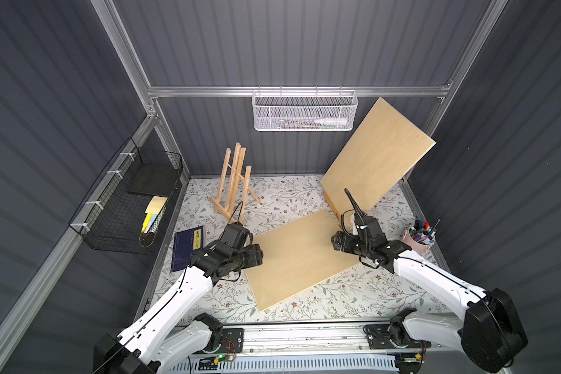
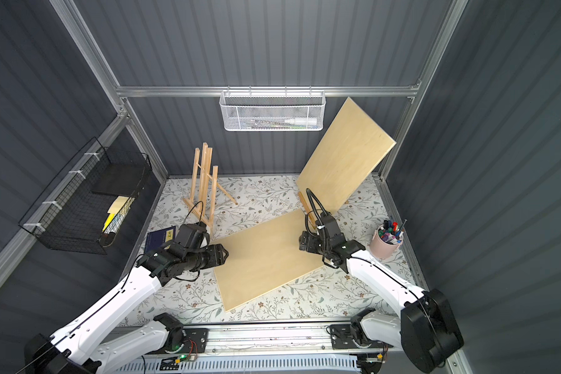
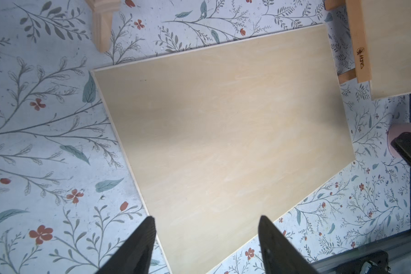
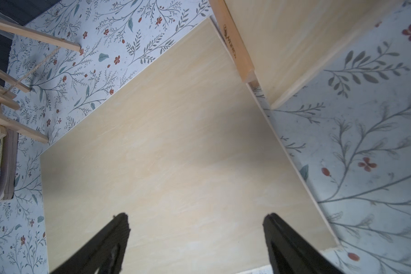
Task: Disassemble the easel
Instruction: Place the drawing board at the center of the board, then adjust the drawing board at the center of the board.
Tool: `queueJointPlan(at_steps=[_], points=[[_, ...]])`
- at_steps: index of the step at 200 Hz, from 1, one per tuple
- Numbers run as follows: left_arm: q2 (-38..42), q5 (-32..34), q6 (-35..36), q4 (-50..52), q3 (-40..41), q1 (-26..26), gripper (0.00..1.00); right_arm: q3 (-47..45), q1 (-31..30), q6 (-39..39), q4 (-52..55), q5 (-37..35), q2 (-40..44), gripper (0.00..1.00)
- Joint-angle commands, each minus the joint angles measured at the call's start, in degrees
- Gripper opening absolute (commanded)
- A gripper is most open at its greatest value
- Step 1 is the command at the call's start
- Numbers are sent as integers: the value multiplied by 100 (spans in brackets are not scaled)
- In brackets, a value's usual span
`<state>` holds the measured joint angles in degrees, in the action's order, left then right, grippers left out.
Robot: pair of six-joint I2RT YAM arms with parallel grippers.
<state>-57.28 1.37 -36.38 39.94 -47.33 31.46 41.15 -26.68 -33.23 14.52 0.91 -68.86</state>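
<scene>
A plain wooden board (image 1: 300, 255) lies flat on the floral table, also seen in the wrist views as the board (image 3: 223, 132) (image 4: 171, 154). My left gripper (image 1: 257, 254) (image 3: 207, 219) hovers open above its left edge with nothing between the fingers. Over its right edge my right gripper (image 1: 337, 241) (image 4: 196, 217) stands open and empty too. At the back right a second board (image 1: 379, 152) leans on an easel whose ledge (image 1: 332, 205) (image 4: 237, 47) shows below it. A small bare easel (image 1: 235, 181) stands at the back left.
A pink cup of markers (image 1: 420, 238) stands at the right edge. A blue book (image 1: 188, 247) lies at the left by my left arm. A black wire basket (image 1: 127, 200) hangs on the left wall and a white mesh basket (image 1: 305, 111) on the back rail.
</scene>
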Motion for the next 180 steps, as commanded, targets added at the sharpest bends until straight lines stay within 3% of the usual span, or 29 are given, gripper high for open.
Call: queueJointPlan(at_steps=[1,37,59,77,98,164,180], points=[[-85,238,70,-330,-249,17,73,-63,-17,-38,-87,97,-36,91],[-257,296,78,-572,-449,17,80,-71,-54,-14,-184,314,-249,91],[-202,662,81,-543,-454,17,81,29,-181,30,-197,474,-478,91],[-158,767,-150,-701,-437,18,94,141,-361,104,-108,363,-626,90],[-61,728,-328,-1120,-383,18,99,244,-511,200,77,-76,-695,89],[823,579,-337,-3376,27,18,100,182,-512,238,297,-1507,-936,91],[1189,707,-103,-3803,201,13,99,61,-512,270,188,-1714,-995,84]])
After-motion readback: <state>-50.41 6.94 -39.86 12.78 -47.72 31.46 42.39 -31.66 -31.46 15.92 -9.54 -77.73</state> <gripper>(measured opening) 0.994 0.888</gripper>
